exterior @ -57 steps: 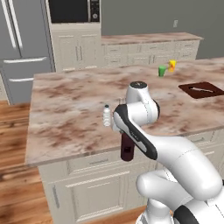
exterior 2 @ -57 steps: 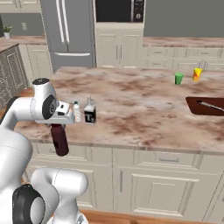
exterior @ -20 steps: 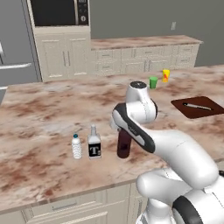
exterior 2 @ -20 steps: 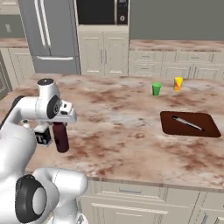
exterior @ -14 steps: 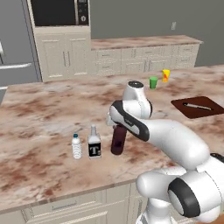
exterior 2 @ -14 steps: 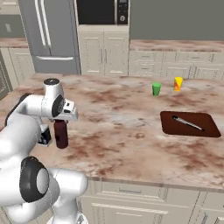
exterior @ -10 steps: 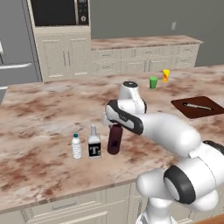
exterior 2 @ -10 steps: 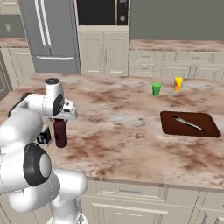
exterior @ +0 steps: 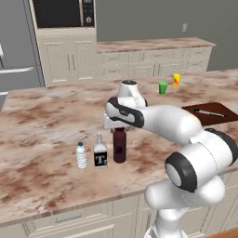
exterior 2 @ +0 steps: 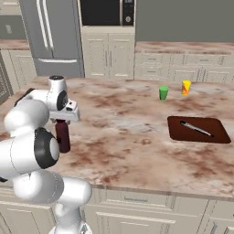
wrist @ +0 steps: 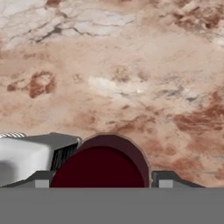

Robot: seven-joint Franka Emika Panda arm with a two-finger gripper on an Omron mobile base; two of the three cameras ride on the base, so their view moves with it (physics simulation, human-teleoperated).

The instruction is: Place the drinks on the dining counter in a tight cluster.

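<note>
The dark maroon bottle (exterior: 119,146) is held upright just above the dining counter (exterior: 42,121), close beside the white bottle with the "T" label (exterior: 99,155). The small clear water bottle (exterior: 81,155) stands just left of that one. My gripper (exterior: 119,128) comes down over the maroon bottle's top, shut on it. From the right, the maroon bottle (exterior 2: 63,136) hangs under the gripper (exterior 2: 61,121). Looking down along the gripper (wrist: 105,180), the maroon bottle's cap (wrist: 100,166) sits between the fingertips, with the white bottle (wrist: 26,159) at its left.
A green cup (exterior: 162,87) and a yellow-orange cup (exterior: 176,80) stand at the counter's far right. A dark cutting board (exterior 2: 197,129) with a knife lies to the right. The counter's front edge runs close below the bottles.
My gripper carried the maroon bottle slightly left and up, and it still hangs just above the counter beside the white bottle. The other two bottles kept their places.
</note>
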